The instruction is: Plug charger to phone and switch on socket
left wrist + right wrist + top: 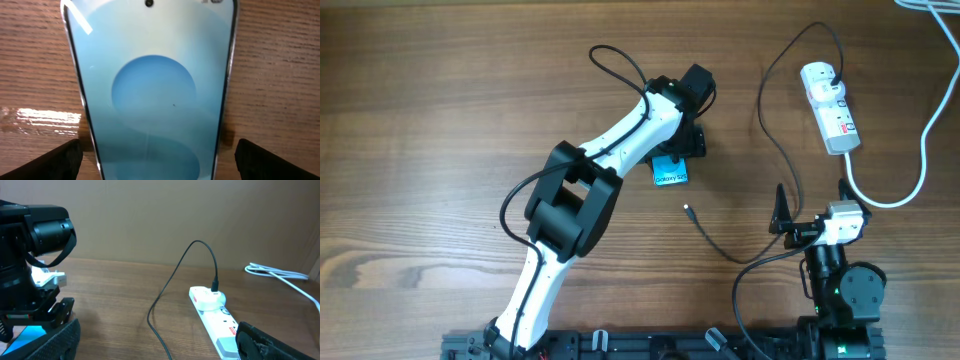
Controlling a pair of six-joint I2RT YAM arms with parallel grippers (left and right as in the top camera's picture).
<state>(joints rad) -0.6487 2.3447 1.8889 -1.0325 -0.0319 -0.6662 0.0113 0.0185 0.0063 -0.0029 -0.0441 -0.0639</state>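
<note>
Left gripper (pixel 160 156) spread wide, straddling the phone (pixel 152 95) without touching either long edge. From overhead the phone sits near table centre, long axis roughly 12 to 6, Galaxy end at 6. Charger (pixel 687 209) tip lies loose just off at 5, pointing to 11. Right gripper (pixel 160 340) gapes empty. Socket (pixel 830 108) at 2 runs 11 to 5, white plug (pixel 820 77) seated in its 11 end.

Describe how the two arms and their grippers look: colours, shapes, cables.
The left arm has white tubular links, bulky black joint housings and a thin black cable looping alongside. The right arm is mostly black, with a white block at the wrist. The left gripper and the right gripper both have dark, matte, wedge-shaped fingers.
</note>
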